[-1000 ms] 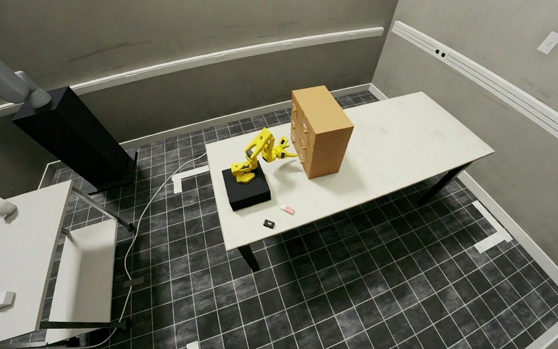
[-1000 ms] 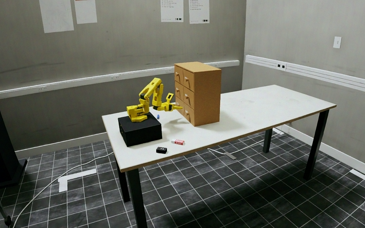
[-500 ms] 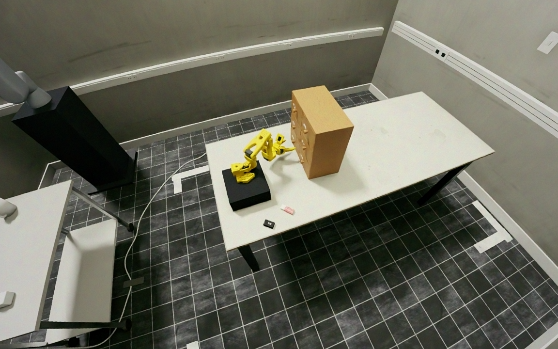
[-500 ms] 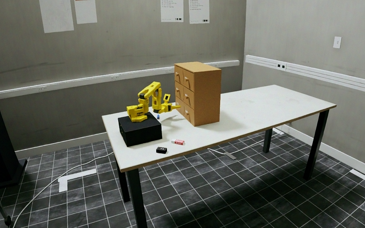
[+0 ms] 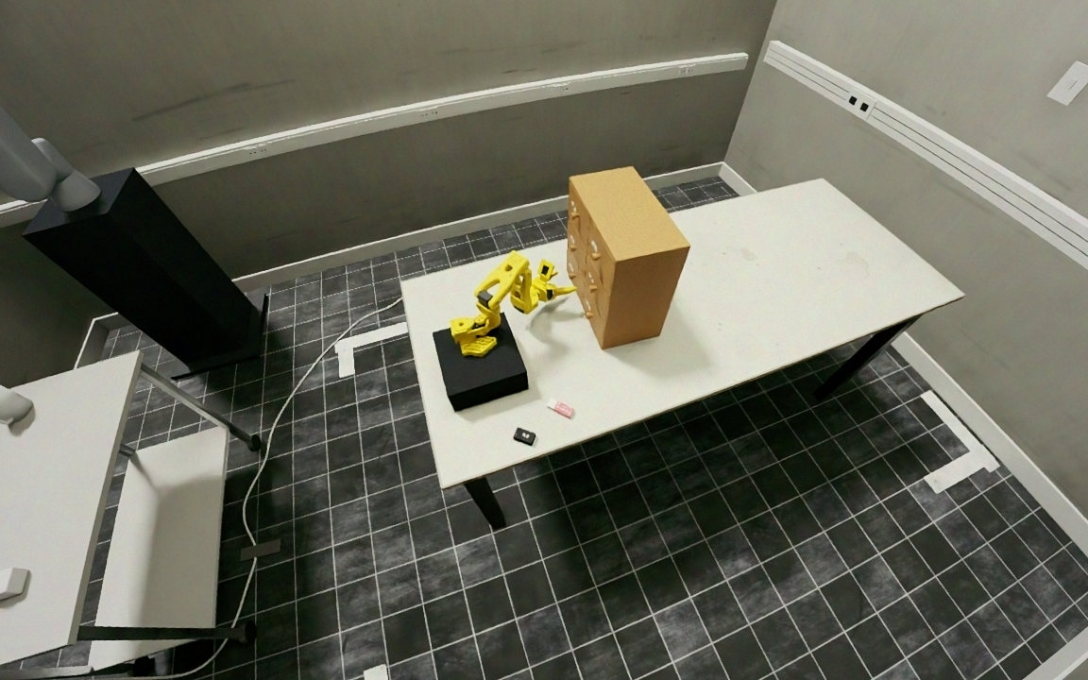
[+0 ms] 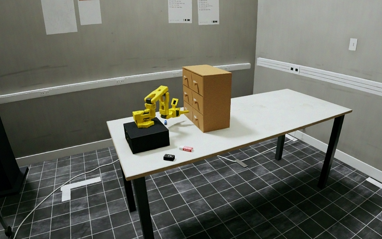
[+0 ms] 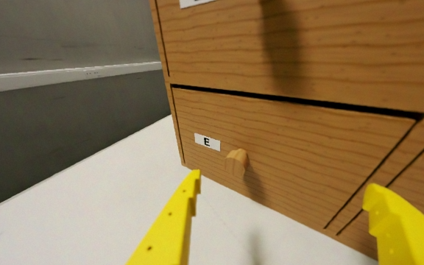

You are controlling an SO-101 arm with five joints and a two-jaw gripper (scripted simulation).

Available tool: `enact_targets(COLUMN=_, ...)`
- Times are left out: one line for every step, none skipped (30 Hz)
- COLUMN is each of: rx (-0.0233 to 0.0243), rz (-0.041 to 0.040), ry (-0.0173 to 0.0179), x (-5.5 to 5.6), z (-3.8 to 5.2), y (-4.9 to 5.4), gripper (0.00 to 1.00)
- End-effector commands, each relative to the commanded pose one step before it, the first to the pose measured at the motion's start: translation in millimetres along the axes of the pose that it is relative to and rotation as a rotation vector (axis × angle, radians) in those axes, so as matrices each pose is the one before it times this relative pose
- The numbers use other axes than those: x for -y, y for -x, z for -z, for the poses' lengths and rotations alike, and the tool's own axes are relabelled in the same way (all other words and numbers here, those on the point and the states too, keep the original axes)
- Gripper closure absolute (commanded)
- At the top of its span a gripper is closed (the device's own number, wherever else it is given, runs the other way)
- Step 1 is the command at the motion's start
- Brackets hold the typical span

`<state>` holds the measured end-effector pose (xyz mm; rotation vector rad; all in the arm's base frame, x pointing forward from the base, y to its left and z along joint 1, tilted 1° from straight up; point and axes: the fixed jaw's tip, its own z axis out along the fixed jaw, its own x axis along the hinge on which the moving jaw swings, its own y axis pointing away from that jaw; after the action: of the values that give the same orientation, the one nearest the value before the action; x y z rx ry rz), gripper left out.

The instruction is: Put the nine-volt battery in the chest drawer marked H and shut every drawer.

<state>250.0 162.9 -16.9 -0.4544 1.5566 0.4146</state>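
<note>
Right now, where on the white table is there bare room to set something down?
The white table is bare right of the tall wooden drawer chest, out to its far end. Crowded: the strip between chest and black base box, where the open yellow gripper reaches, and the front edge near the pink eraser and small black battery.

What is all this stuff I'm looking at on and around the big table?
chest: one, brown wood, upright mid-table; six drawers in two columns, all shut.
drawer E: one, brown with a small knob, bottom row of the chest, shut.
nine-volt battery: one, black, near the table's front edge.
eraser: one, white and red, lying between the battery and the chest.
small blue thing: one, behind the black box; too small to identify.
black box: one, on the table's left end, under the arm.
table: one, white top, black legs.
arm: one, yellow, reaching towards the chest.
gripper: one, yellow, half open, empty, facing drawer E.
</note>
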Motion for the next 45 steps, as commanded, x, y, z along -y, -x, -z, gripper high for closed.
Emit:
enact_targets(rx=-0.00820, rz=-0.00859, ry=0.00637, x=-2.02, z=1.256, y=-2.92, gripper=0.50)
enact_targets(rx=0.00001, rz=0.00000, ry=0.00000, x=0.00, z=-0.001, y=0.00, gripper=0.50)
enact_targets(rx=0.00000, rz=0.00000, ry=0.00000, x=0.00, z=0.000, y=0.00, gripper=0.50)
enact_targets(rx=0.00000, rz=0.00000, ry=0.00000, x=0.00, z=0.000, y=0.00, gripper=0.50)
enact_targets(rx=0.00031, rz=-0.00001, ry=0.00000, x=0.00, z=-0.045, y=0.00, gripper=0.50)
enact_targets(rx=0.00032, rz=-0.00001, ry=0.00000, x=0.00, z=-0.046, y=0.00, gripper=0.50)
enact_targets(rx=0.00031, rz=-0.00001, ry=0.00000, x=0.00, z=-0.045, y=0.00, gripper=0.50)
enact_targets(rx=0.00032, rz=-0.00001, ry=0.00000, x=0.00, z=-0.046, y=0.00, gripper=0.50)
enact_targets(rx=0.00031, rz=-0.00001, ry=0.00000, x=0.00, z=-0.045, y=0.00, gripper=0.50)
enact_targets(rx=0.00032, rz=-0.00001, ry=0.00000, x=0.00, z=-0.046, y=0.00, gripper=0.50)
enact_targets(rx=0.00031, rz=-0.00001, ry=0.00000, x=0.00, z=-0.045, y=0.00, gripper=0.50)
enact_targets(rx=0.00032, rz=-0.00001, ry=0.00000, x=0.00, z=-0.046, y=0.00, gripper=0.50)
enact_targets(rx=0.00031, rz=-0.00001, ry=0.00000, x=0.00, z=-0.045, y=0.00, gripper=0.50)
enact_targets(rx=0.00032, rz=-0.00001, ry=0.00000, x=0.00, z=-0.046, y=0.00, gripper=0.50)
enact_targets(rx=0.00031, rz=-0.00001, ry=0.00000, x=0.00, z=-0.045, y=0.00, gripper=0.50)
enact_targets(rx=0.00032, rz=-0.00001, ry=0.00000, x=0.00, z=-0.046, y=0.00, gripper=0.50)
enact_targets(rx=-0.00001, rz=0.00000, ry=0.00000, x=0.00, z=0.001, y=0.00, gripper=0.50)
enact_targets(rx=0.00001, rz=0.00000, ry=0.00000, x=0.00, z=-0.001, y=0.00, gripper=0.50)
enact_targets(rx=-0.00001, rz=0.00000, ry=0.00000, x=0.00, z=0.001, y=0.00, gripper=0.50)
enact_targets(rx=0.00000, rz=0.00000, ry=0.00000, x=0.00, z=0.000, y=0.00, gripper=0.50)
enact_targets(rx=0.00000, rz=0.00000, ry=0.00000, x=0.00, z=0.000, y=0.00, gripper=0.50)
enact_targets(rx=-0.00071, rz=0.00003, ry=0.00034, x=-0.10, z=0.092, y=-0.23, gripper=0.50)
enact_targets(rx=-0.00072, rz=0.00003, ry=0.00033, x=-0.10, z=0.093, y=-0.23, gripper=0.50)
enact_targets(rx=-0.00071, rz=0.00003, ry=0.00034, x=-0.10, z=0.092, y=-0.23, gripper=0.50)
enact_targets(rx=-0.00072, rz=0.00003, ry=0.00033, x=-0.10, z=0.093, y=-0.23, gripper=0.50)
enact_targets(rx=-0.00071, rz=0.00003, ry=0.00034, x=-0.10, z=0.092, y=-0.23, gripper=0.50)
enact_targets(rx=-0.00072, rz=0.00003, ry=0.00033, x=-0.10, z=0.093, y=-0.23, gripper=0.50)
enact_targets(rx=-0.00071, rz=0.00003, ry=0.00034, x=-0.10, z=0.092, y=-0.23, gripper=0.50)
enact_targets(rx=-0.00072, rz=0.00004, ry=0.00033, x=-0.10, z=0.093, y=-0.23, gripper=0.50)
enact_targets(rx=-0.00071, rz=0.00003, ry=0.00034, x=-0.10, z=0.092, y=-0.23, gripper=0.50)
enact_targets(rx=-0.00072, rz=0.00004, ry=0.00033, x=-0.10, z=0.094, y=-0.23, gripper=0.50)
enact_targets(rx=-0.00071, rz=0.00003, ry=0.00034, x=-0.10, z=0.093, y=-0.23, gripper=0.50)
enact_targets(rx=-0.00072, rz=0.00004, ry=0.00033, x=-0.10, z=0.094, y=-0.23, gripper=0.50)
enact_targets(rx=-0.00071, rz=0.00003, ry=0.00034, x=-0.10, z=0.093, y=-0.23, gripper=0.50)
enact_targets(rx=-0.00072, rz=0.00004, ry=0.00033, x=-0.10, z=0.094, y=-0.23, gripper=0.50)
enact_targets(rx=-0.00071, rz=0.00003, ry=0.00034, x=-0.10, z=0.093, y=-0.23, gripper=0.50)
enact_targets(rx=0.00000, rz=0.00000, ry=0.00000, x=0.00, z=0.000, y=0.00, gripper=0.50)
enact_targets(rx=0.00000, rz=0.00000, ry=0.00000, x=0.00, z=0.000, y=0.00, gripper=0.50)
enact_targets(rx=-0.00072, rz=0.00004, ry=0.00033, x=-0.10, z=0.094, y=-0.23, gripper=0.50)
enact_targets(rx=-0.00071, rz=0.00003, ry=0.00034, x=-0.10, z=0.093, y=-0.23, gripper=0.50)
enact_targets(rx=-0.00072, rz=0.00004, ry=0.00033, x=-0.10, z=0.094, y=-0.23, gripper=0.50)
enact_targets(rx=-0.00071, rz=0.00003, ry=0.00034, x=-0.10, z=0.093, y=-0.23, gripper=0.50)
enact_targets(rx=-0.00015, rz=0.00001, ry=0.00007, x=-0.02, z=0.019, y=-0.05, gripper=0.50)
enact_targets(rx=0.00001, rz=0.00000, ry=0.00000, x=0.00, z=-0.001, y=0.00, gripper=0.50)
enact_targets(rx=-0.00001, rz=0.00000, ry=0.00000, x=0.00, z=0.001, y=0.00, gripper=0.50)
